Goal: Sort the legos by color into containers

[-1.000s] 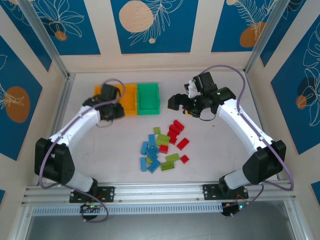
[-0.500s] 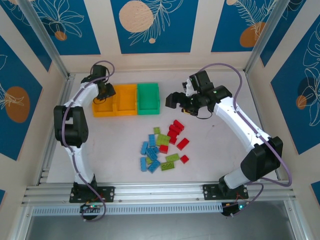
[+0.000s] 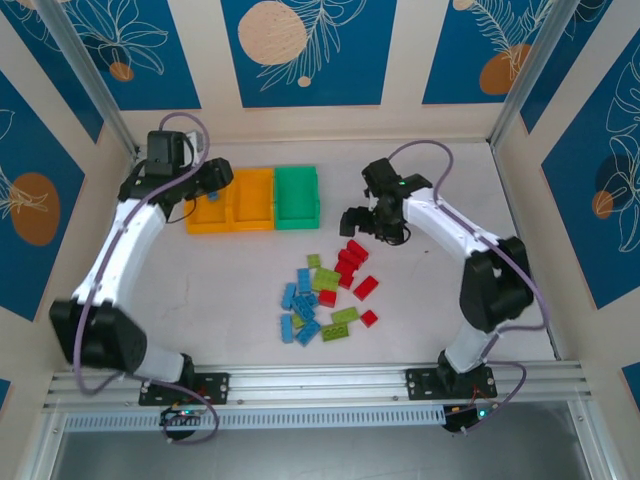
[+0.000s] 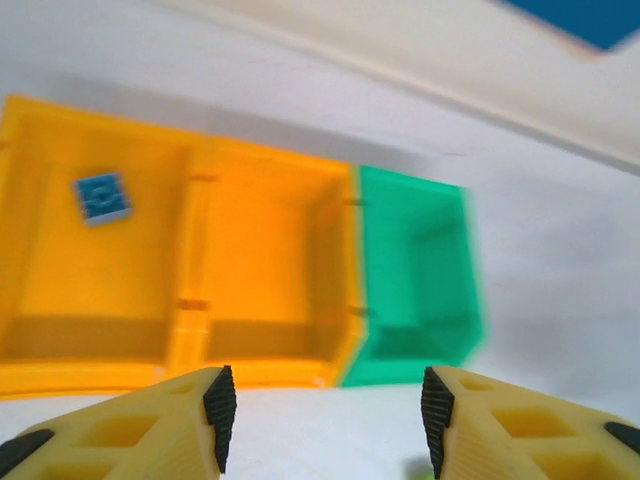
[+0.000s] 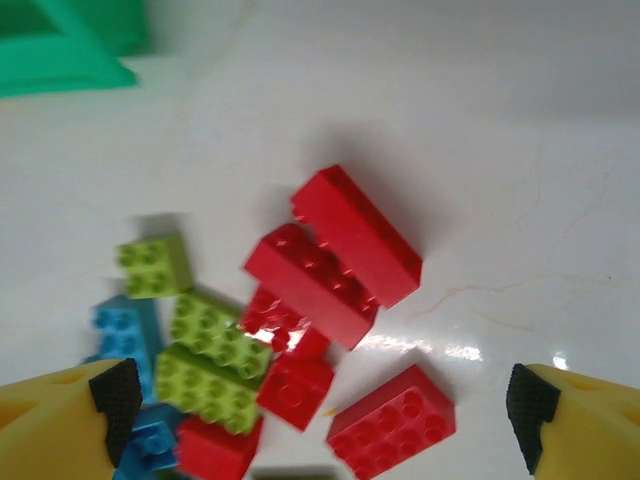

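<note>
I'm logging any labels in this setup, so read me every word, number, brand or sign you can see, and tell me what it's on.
No readable text anywhere in these views.
Orange-yellow bins: plain plastic, no label.
Green bin: plain, no label.
Red bricks: studs too blurred to show any lettering.
Wall panels: leaf and circle patterns, no words.
</note>
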Robot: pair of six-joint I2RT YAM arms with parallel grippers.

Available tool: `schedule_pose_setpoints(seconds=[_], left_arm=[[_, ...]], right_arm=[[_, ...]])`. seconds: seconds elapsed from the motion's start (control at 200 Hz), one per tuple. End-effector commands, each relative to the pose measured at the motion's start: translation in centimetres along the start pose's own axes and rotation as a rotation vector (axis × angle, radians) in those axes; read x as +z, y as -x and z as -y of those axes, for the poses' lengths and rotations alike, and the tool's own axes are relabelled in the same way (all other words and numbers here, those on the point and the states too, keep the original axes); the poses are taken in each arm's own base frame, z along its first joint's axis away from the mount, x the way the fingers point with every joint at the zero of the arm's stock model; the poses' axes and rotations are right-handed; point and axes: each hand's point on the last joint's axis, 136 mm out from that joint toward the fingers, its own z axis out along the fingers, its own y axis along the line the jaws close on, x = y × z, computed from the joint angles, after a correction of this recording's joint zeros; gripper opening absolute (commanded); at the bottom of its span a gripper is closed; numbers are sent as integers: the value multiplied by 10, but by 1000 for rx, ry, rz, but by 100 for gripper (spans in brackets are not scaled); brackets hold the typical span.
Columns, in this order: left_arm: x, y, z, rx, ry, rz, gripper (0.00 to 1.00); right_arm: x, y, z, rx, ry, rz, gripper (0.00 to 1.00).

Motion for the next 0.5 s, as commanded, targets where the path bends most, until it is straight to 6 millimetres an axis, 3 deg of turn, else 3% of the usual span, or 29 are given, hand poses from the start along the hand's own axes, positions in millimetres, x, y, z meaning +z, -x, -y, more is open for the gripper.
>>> schedule_pose_setpoints(seconds=[0.0, 0.13, 0.21, 0.365, 0.495], left_arm=[[-21, -48, 46, 308, -168, -101, 56], [-45, -106, 74, 586, -312, -152, 65], [-55, -127, 79, 674, -363, -147, 70], [-70, -136, 87, 766, -422, -83, 85], [-71, -137, 92, 793, -452, -67, 99]], right_arm=[[26, -4, 5, -46, -32, -78, 96], [52, 1, 1, -37, -8, -116, 91], [65, 1, 2, -27, -11, -144, 79], [80, -2, 14, 5, -46, -162, 58], [82, -1, 23, 36, -49, -161, 45]])
